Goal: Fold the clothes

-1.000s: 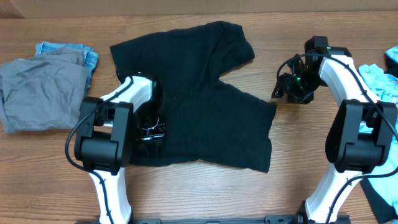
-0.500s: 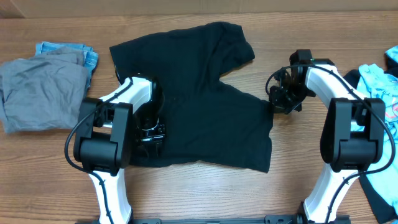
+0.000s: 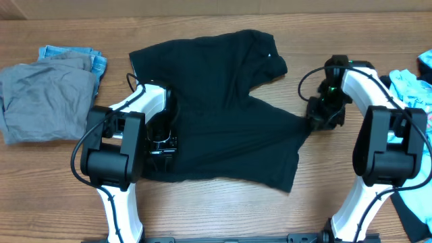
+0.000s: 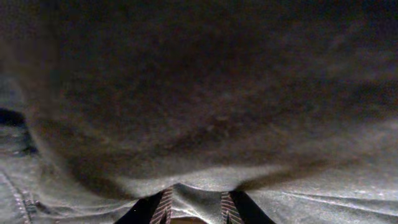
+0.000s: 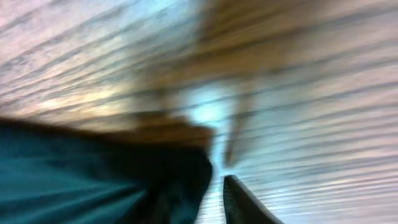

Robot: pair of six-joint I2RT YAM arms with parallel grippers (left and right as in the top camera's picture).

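The clothes (image 3: pixel 223 101), a black shorts-like garment, lie spread across the middle of the wooden table (image 3: pixel 223 216). My left gripper (image 3: pixel 164 143) rests on their left edge. In the left wrist view it (image 4: pixel 196 193) is partly open at a raised fold of the dark fabric (image 4: pixel 199 93). My right gripper (image 3: pixel 317 120) sits at the garment's right edge, where the cloth is drawn out to a point toward it. The right wrist view is blurred: dark cloth (image 5: pixel 93 180) lies against the left side of the gripper (image 5: pixel 214 180), and one finger (image 5: pixel 242 202) shows.
A grey folded garment (image 3: pixel 44 98) lies at the left, with a blue denim piece (image 3: pixel 74 55) behind it. A light blue printed shirt (image 3: pixel 412 91) sits at the right edge, and more dark cloth (image 3: pixel 415 212) at the lower right.
The right gripper reached the garment's right edge, then moved right, dragging the whole garment rightward and stretching that edge. The left gripper has stayed in place on the fabric.
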